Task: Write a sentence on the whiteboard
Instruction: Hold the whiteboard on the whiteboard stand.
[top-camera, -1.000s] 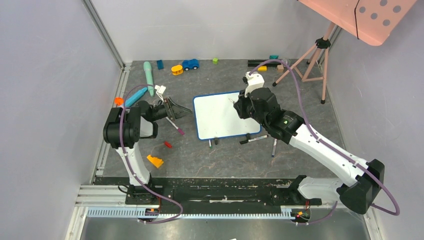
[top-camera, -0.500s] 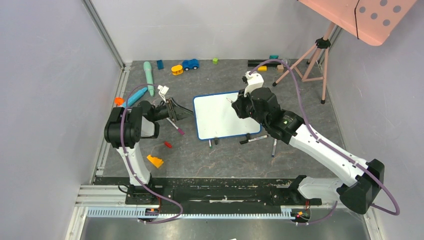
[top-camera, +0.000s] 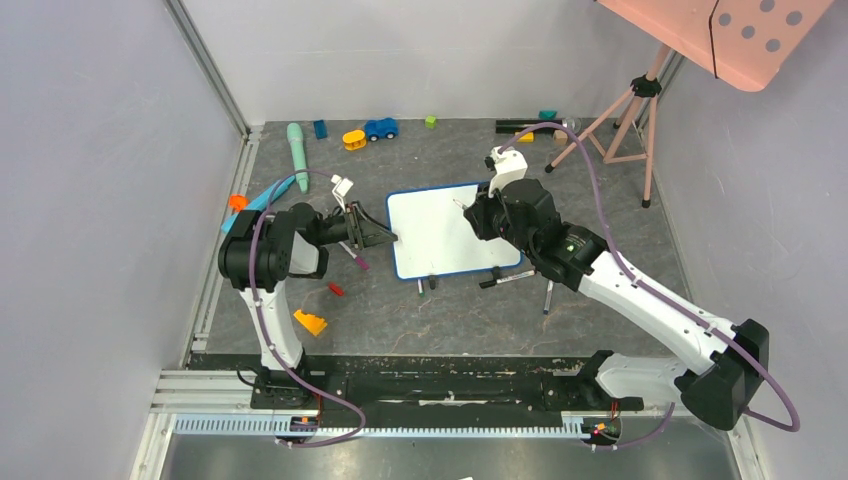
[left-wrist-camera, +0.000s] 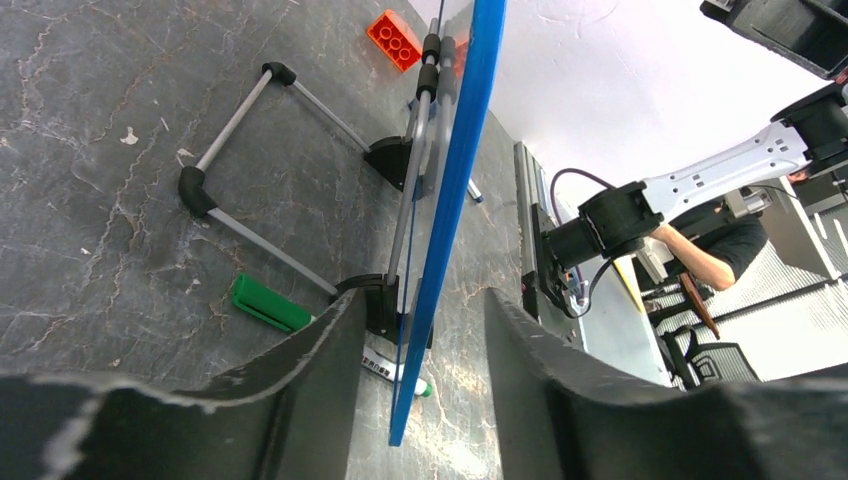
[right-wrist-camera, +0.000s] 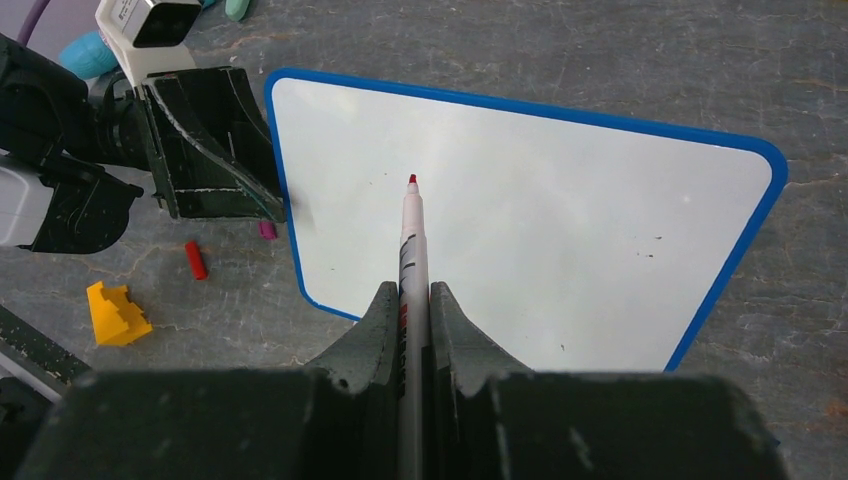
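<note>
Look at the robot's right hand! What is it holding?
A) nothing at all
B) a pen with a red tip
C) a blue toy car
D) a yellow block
B: the right wrist view shows the right gripper shut on a marker, whose red tip points out over the whiteboard.

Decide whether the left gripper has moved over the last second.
Yes. The left gripper has moved right, closing onto the left edge of the whiteboard, which stayed put.
</note>
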